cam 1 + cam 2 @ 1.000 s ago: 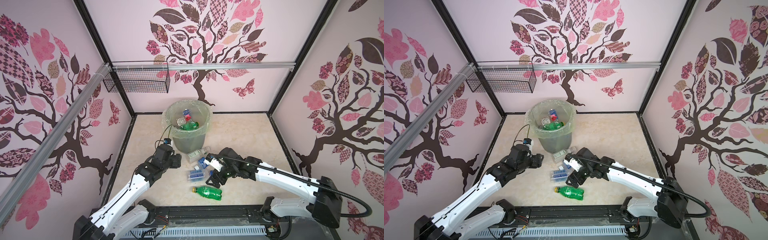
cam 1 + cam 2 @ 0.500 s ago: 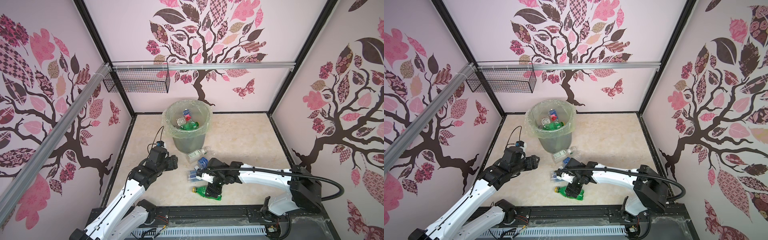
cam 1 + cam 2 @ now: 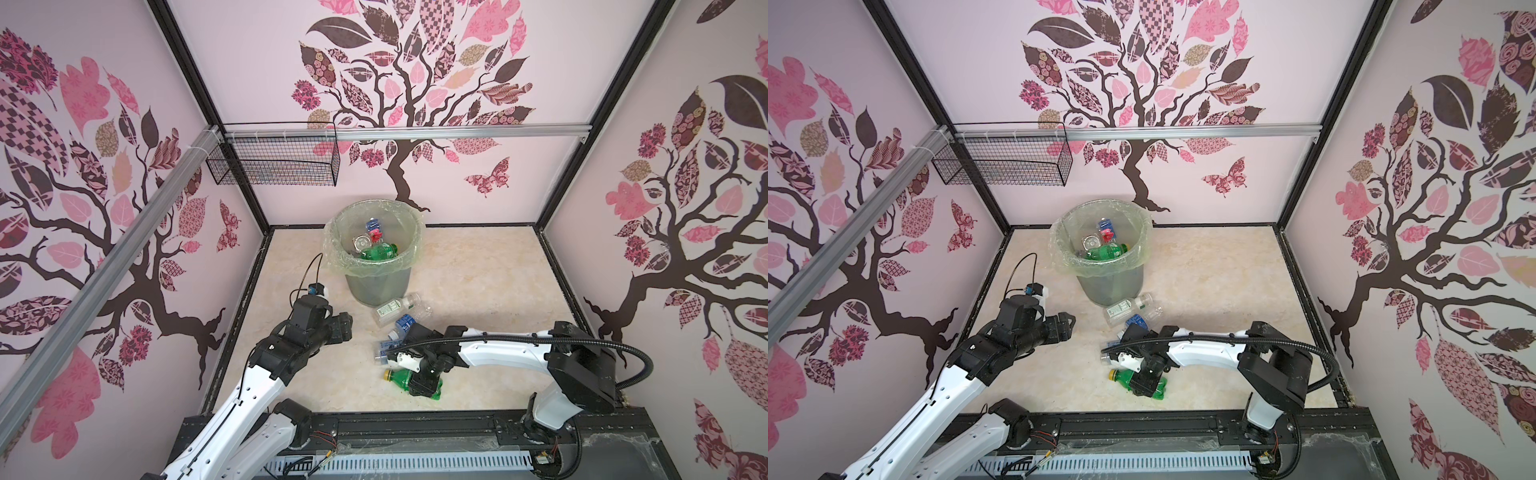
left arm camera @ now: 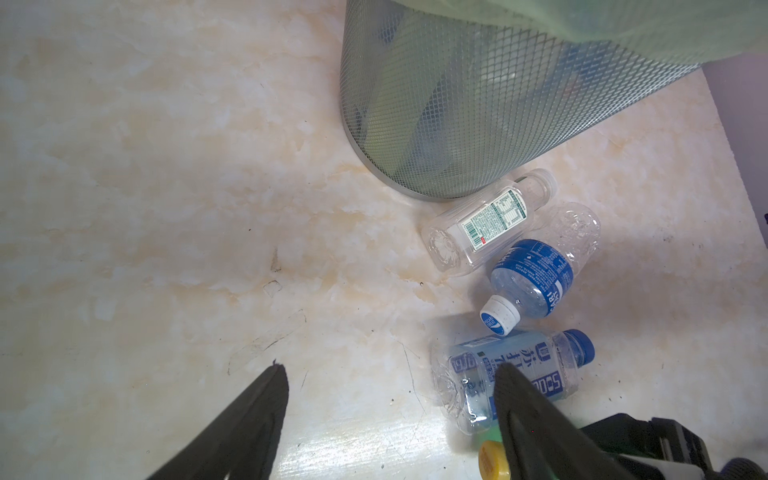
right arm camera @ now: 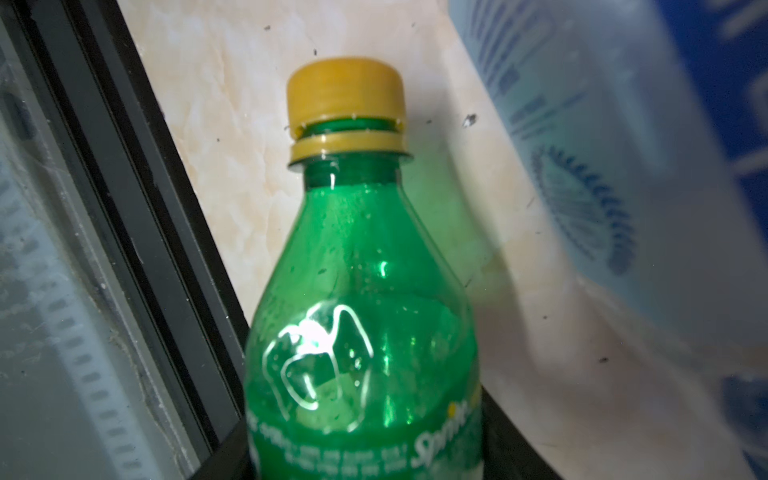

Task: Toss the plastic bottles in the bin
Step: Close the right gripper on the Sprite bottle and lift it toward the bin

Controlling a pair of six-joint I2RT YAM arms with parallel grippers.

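The bin (image 3: 376, 274) (image 3: 1106, 282) stands at the back with several plastic bottles in it. Its grey wall (image 4: 478, 104) fills part of the left wrist view. On the floor before it lie a white-labelled bottle (image 3: 395, 309) (image 4: 486, 220), a blue-labelled one (image 3: 409, 322) (image 4: 536, 274) and a pale blue one (image 3: 386, 349) (image 4: 511, 374). A green yellow-capped bottle (image 3: 399, 377) (image 3: 1121, 376) (image 5: 365, 291) lies nearest the front. My right gripper (image 3: 424, 384) (image 3: 1144, 380) (image 5: 365, 440) is shut on its body. My left gripper (image 3: 343, 328) (image 3: 1065, 326) (image 4: 392, 370) hangs open and empty, left of the bottles.
A black wire basket (image 3: 274, 162) hangs on the rail at the back left wall. The black frame edge (image 3: 374, 419) (image 5: 137, 208) runs close beside the green bottle at the front. Walls close in left, right and back.
My right arm swung forward and down over the green bottle, and its jaws closed on it. The left gripper drew back a little from the bin.
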